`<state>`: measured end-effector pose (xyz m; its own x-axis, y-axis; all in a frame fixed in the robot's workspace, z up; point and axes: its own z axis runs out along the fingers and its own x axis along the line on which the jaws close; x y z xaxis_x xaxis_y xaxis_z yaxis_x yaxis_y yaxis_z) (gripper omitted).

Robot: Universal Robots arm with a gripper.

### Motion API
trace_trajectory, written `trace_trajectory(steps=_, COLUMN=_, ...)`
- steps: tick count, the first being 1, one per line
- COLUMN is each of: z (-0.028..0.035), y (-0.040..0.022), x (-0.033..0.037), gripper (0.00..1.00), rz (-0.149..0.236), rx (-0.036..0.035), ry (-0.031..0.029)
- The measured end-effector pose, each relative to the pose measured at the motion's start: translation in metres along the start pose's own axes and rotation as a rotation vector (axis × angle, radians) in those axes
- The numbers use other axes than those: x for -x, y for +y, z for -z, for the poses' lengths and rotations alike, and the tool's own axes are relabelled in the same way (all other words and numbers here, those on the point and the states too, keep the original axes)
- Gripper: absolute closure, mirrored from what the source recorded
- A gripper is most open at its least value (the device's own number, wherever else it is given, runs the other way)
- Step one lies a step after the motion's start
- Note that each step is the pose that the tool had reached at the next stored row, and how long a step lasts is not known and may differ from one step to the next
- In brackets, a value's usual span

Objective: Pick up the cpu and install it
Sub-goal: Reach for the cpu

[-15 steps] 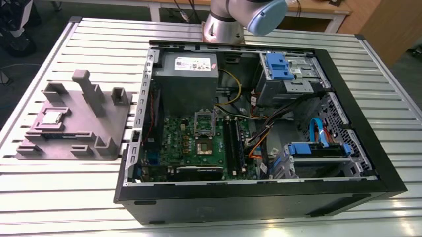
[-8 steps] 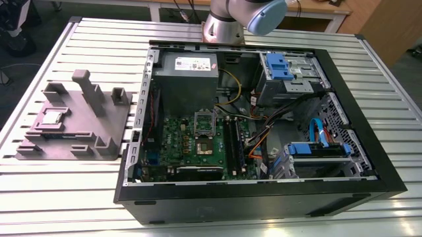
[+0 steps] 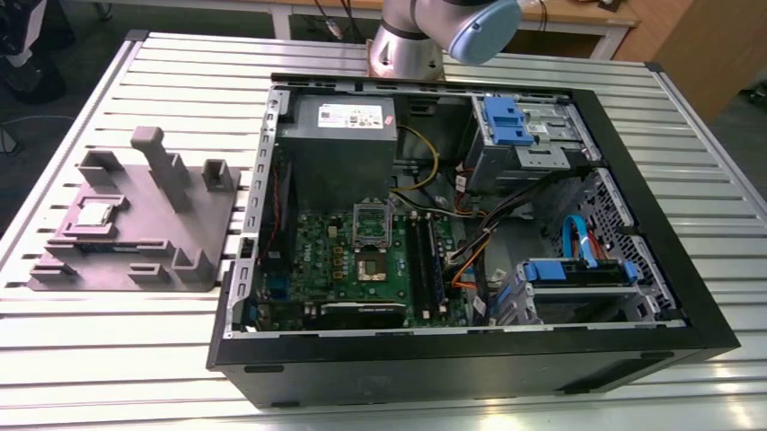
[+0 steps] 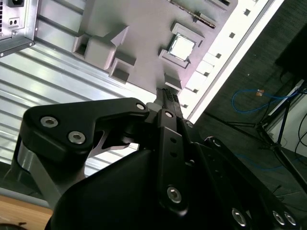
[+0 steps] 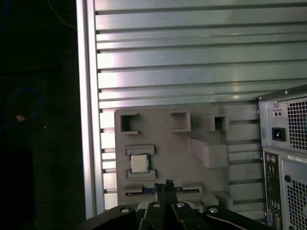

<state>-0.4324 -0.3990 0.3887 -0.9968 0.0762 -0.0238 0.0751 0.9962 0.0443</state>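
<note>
The end effector [image 5: 165, 184], pressed together and empty, is near the cpu [image 5: 139, 163] in the first wrist view. The cpu sits in a gray holder's [image 5: 158, 136] recess. In the second wrist view, the two are apart. In the exterior view, the holder rests on the table [image 3: 120, 359], at the exterior view's left of the computer case [image 3: 480, 359].

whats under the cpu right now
The cpu lies flat in a shallow square pocket of the gray holder block, which rests on the slatted table. The pocket floor beneath the chip is covered and unseen.

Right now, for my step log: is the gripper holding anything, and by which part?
Nothing is held. The gripper is shut and empty; the chip lies in its recess on the gray holder.
</note>
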Motion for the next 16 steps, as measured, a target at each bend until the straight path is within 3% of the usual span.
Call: trace_trajectory(steps=16, z=0.0002, y=-0.0005, x=-0.0066, gripper=0.89, rz=0.0, rx=0.0, ry=0.0001)
